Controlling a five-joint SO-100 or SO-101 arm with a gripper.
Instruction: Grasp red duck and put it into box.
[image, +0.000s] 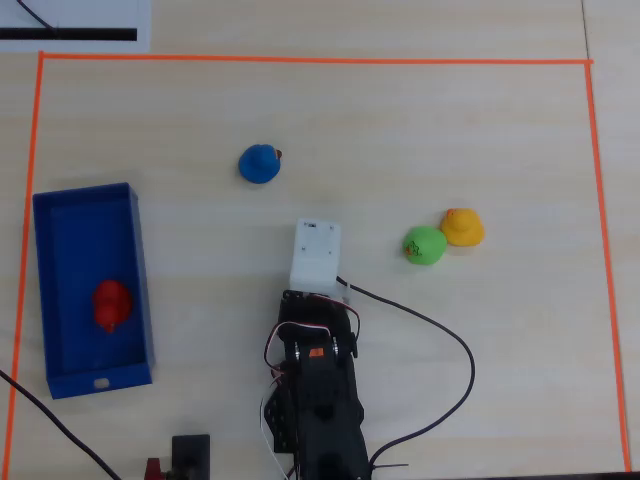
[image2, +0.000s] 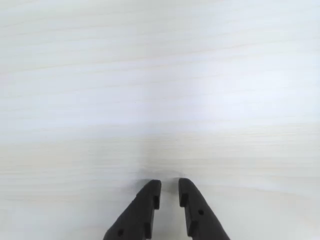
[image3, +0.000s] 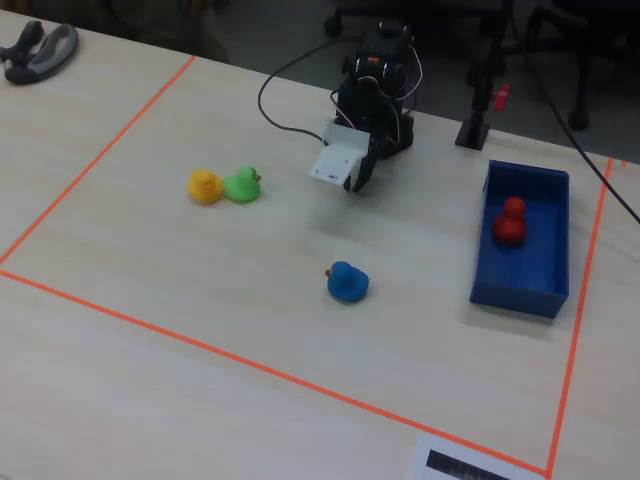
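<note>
Fingers (image2: 170, 192) sit nearly closed with only a narrow slit between their dark tips, holding nothing, and the wrist view shows just bare pale desk (image2: 160, 90) beneath them. In the overhead view the arm (image: 318, 400) is folded back near its base, well apart from every toy. The red duck (image: 112, 304) already lies inside the blue box (image: 138, 250), toward the end with the small pale mark, so the task looks finished. The blue duck (image: 260, 163), green duck (image: 424, 245) and yellow-orange duck (image: 462, 227) stand on the desk (the last two touching). If it needed regripping, I'd judge the red duck light, rounded and somewhat slippery, best pinched across its wider body rather than the head.
</note>
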